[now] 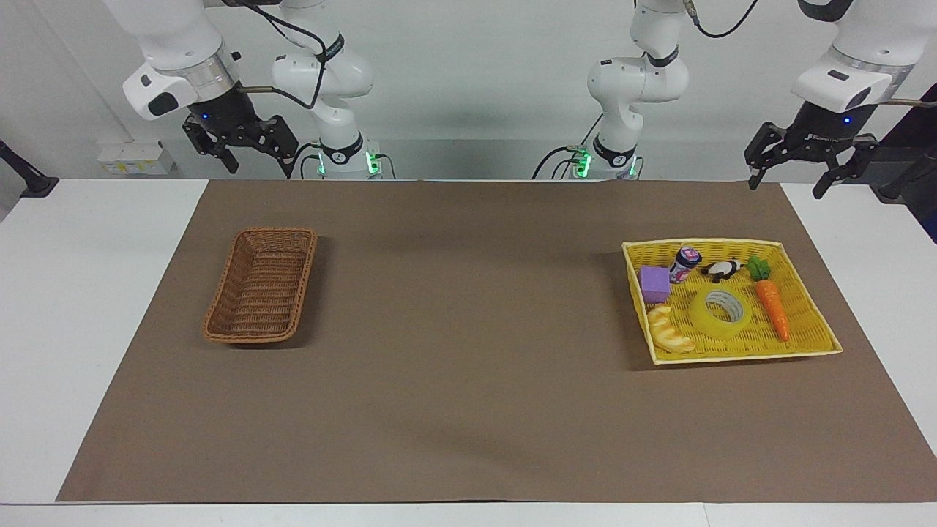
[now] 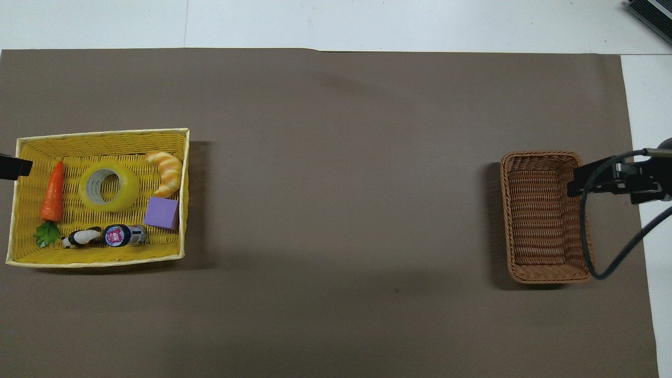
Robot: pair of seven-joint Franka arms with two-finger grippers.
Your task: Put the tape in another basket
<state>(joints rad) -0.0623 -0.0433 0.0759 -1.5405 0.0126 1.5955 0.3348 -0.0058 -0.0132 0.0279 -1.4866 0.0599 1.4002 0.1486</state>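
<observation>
- Facing view shows the tape [image 1: 720, 312] lying flat in the yellow tray [image 1: 805, 350] at the left arm's end of the table, between the carrot [image 1: 771, 308] and the croissant [image 1: 670, 330], near the purple block [image 1: 654, 283].
- Wicker basket [image 1: 260, 294] sits empty at the right arm's end, well apart from the tray.
- Left gripper [image 1: 790, 183] hangs high over the table edge near the tray, jaws spread wide, holding nothing.
- Right gripper [image 1: 241, 154] waits raised, near the basket's end of the table; it looks open, though the angle makes that hard to read.
- Step in hand: probably the reach, grasp not yet begun.
- Next move calls for the left gripper to come over the tape, descend, and close across its ring wall without nudging the carrot.
</observation>
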